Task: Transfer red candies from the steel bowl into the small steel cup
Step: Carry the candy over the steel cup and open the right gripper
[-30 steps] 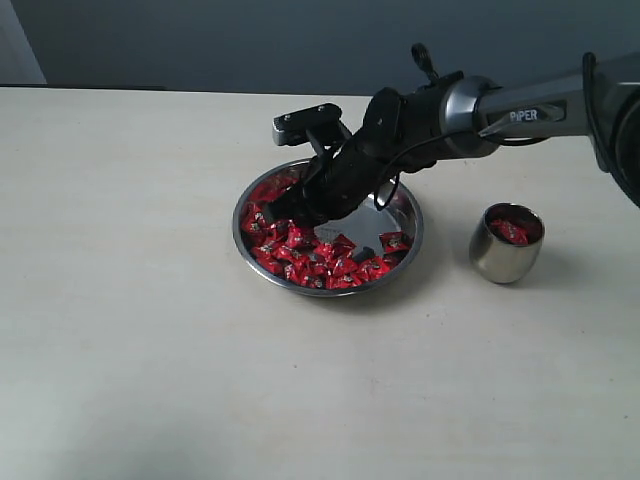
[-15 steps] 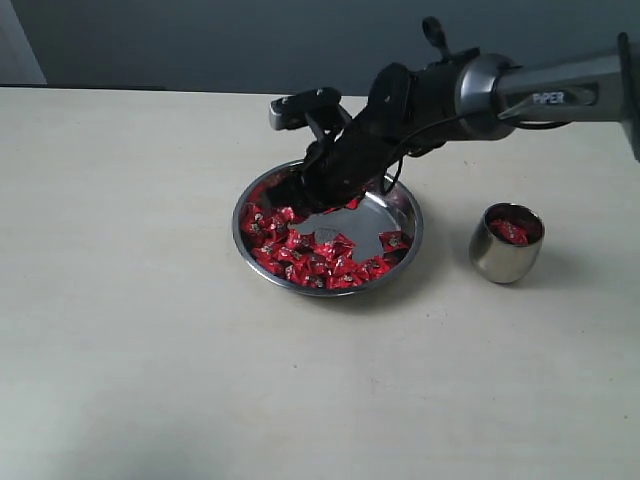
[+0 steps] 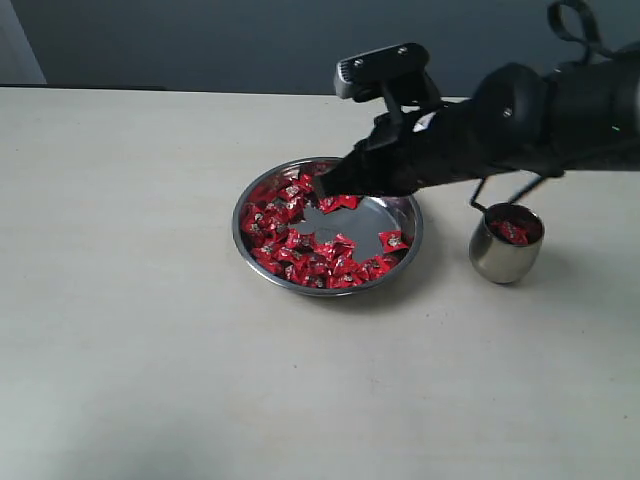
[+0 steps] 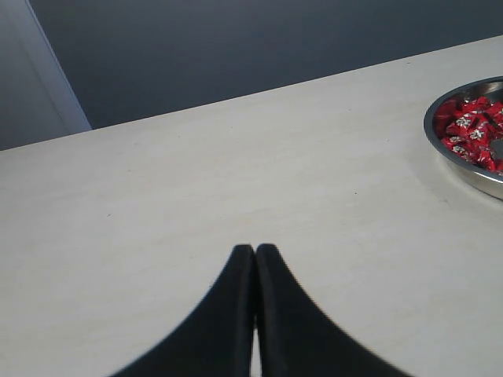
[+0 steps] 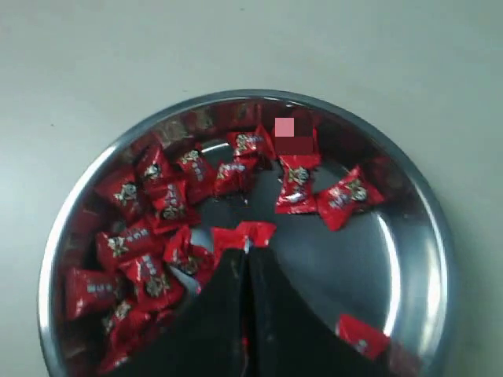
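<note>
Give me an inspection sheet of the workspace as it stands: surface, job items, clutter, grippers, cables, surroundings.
Surface: pale table, smooth, no spills seen.
Bowl: steel bowl mid-table; red candies crowd its left and near side, and part of the bottom is bare.
Cup: steel cup upright to the right of the bowl, apart from it, with red candy inside.
Clutter: nothing seen.
Grippers: right gripper shut on a held candy above the bowl; left gripper shut, empty, over bare table off to the bowl's side.
Cables: thin dark cable loops off the right arm, close above the cup.
Surroundings: dark grey wall behind the table.
</note>
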